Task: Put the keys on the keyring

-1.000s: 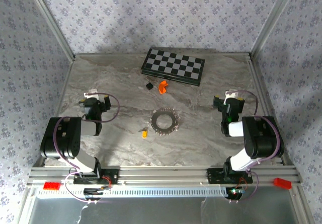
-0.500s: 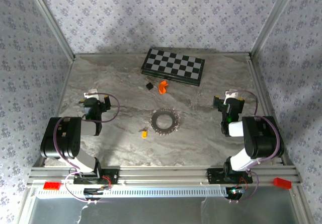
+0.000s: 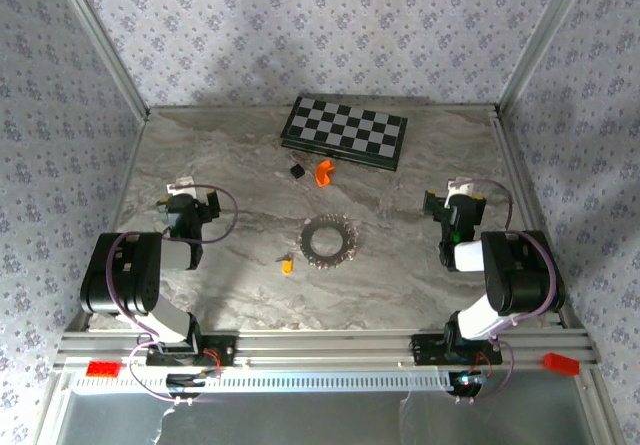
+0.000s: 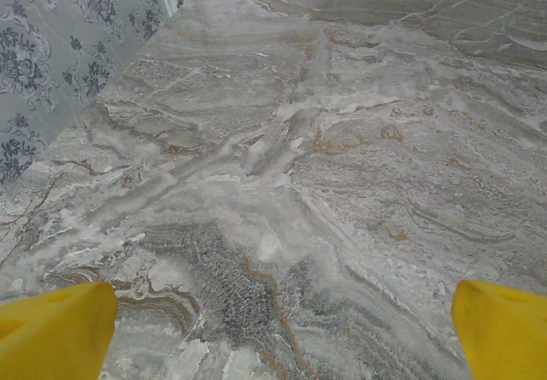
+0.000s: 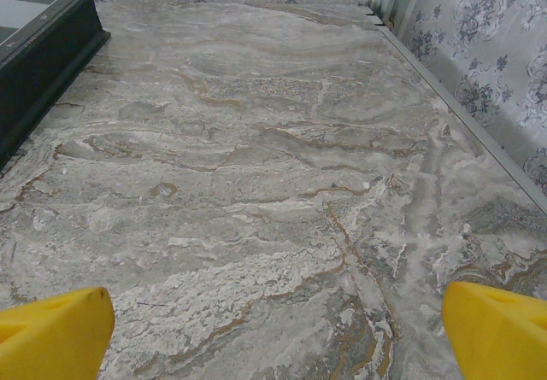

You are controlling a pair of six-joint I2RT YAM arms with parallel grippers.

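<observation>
The silvery toothed keyring (image 3: 329, 240) lies flat near the middle of the marble table. Just to its left lies the tiny yellow-orange key (image 3: 287, 264) with a thin metal end. My left gripper (image 3: 186, 202) rests low at the left side, well apart from both. My right gripper (image 3: 455, 205) rests at the right side, about as far from the ring. In each wrist view the yellow fingertips (image 4: 55, 329) (image 5: 51, 333) stand wide apart over bare marble, with nothing between them.
A black-and-white chessboard (image 3: 345, 131) lies at the back, its black edge (image 5: 38, 51) at the left of the right wrist view. A small black cube (image 3: 296, 170) and a bright orange curved piece (image 3: 324, 172) sit in front of it. Patterned walls close the sides.
</observation>
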